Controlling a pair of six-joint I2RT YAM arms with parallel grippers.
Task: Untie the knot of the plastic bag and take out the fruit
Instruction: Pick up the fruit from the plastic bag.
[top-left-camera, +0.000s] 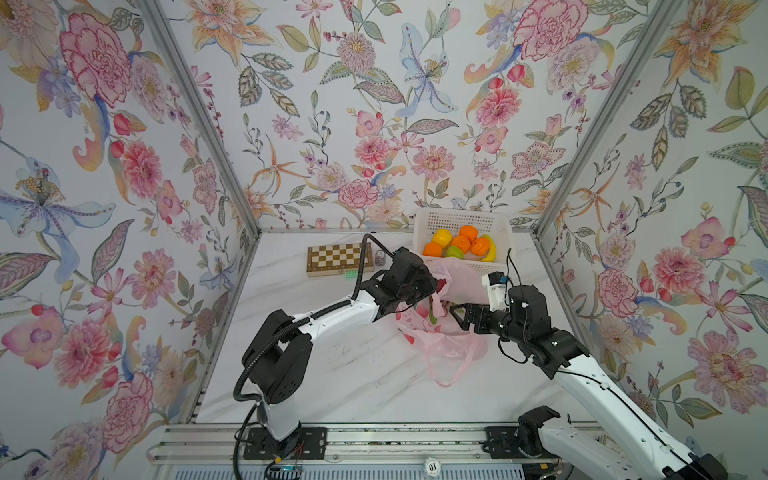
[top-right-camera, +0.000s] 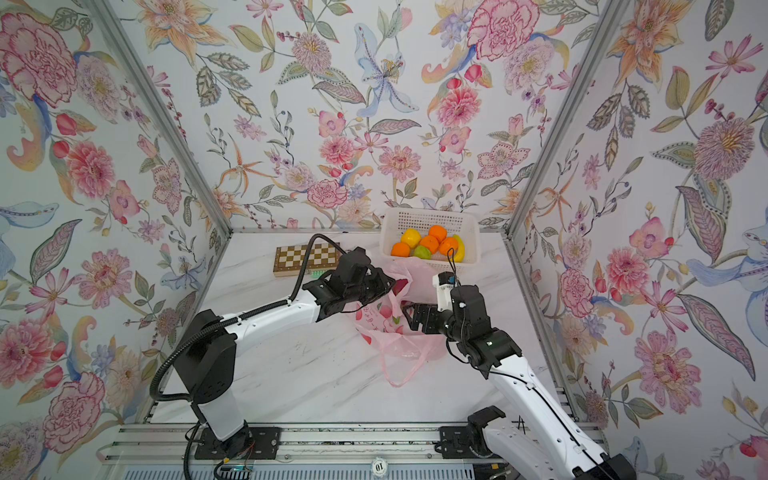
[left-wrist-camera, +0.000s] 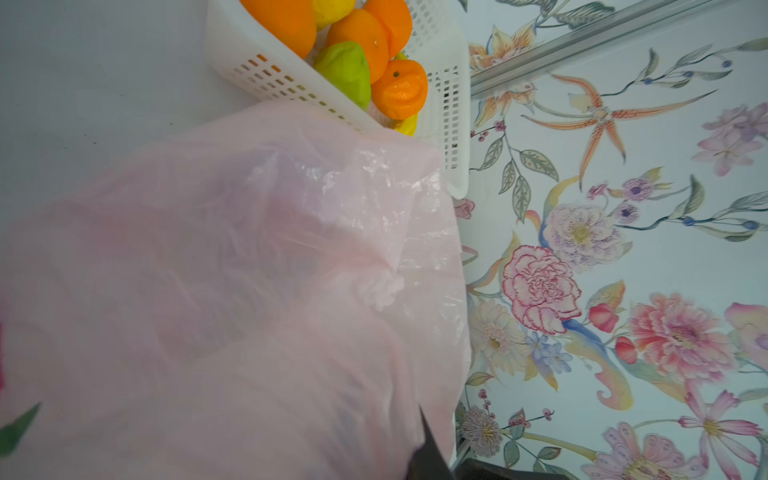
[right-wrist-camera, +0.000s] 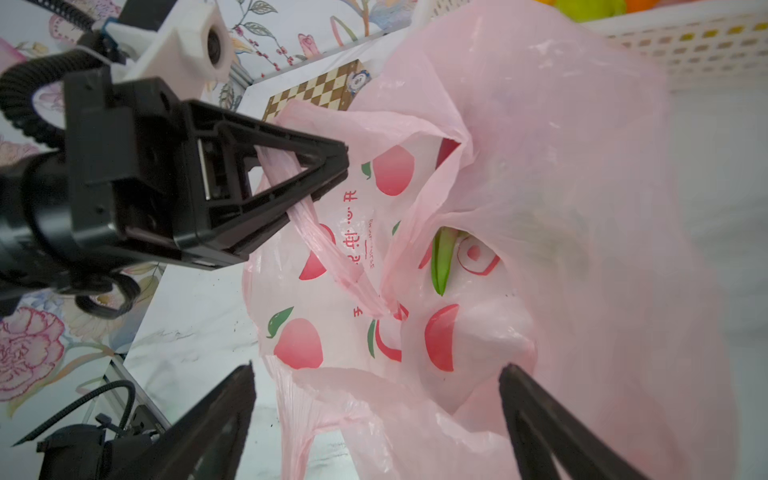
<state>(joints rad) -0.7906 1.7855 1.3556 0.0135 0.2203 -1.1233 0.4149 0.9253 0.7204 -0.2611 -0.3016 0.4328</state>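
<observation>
The pink plastic bag (top-left-camera: 449, 328) lies slumped in the middle of the table, just in front of the basket. Its mouth gapes, and one loop handle (top-left-camera: 451, 374) trails loose toward the front. No knot is in view. A magenta and green fruit (right-wrist-camera: 441, 257) shows inside the bag's mouth. Several oranges (top-left-camera: 468, 232), a yellow fruit (top-left-camera: 441, 237) and a green one (top-left-camera: 454, 252) sit in the basket. My left gripper (right-wrist-camera: 343, 166) is shut on the bag's other handle strip at its left rim. My right gripper (right-wrist-camera: 376, 374) is open, its fingers straddling the bag's near edge.
The white perforated basket (top-left-camera: 461, 218) stands at the back right against the wall, with a yellow banana (top-left-camera: 491, 249) in it. A folded chessboard (top-left-camera: 338, 257) lies at the back, left of the bag. Floral walls close in three sides.
</observation>
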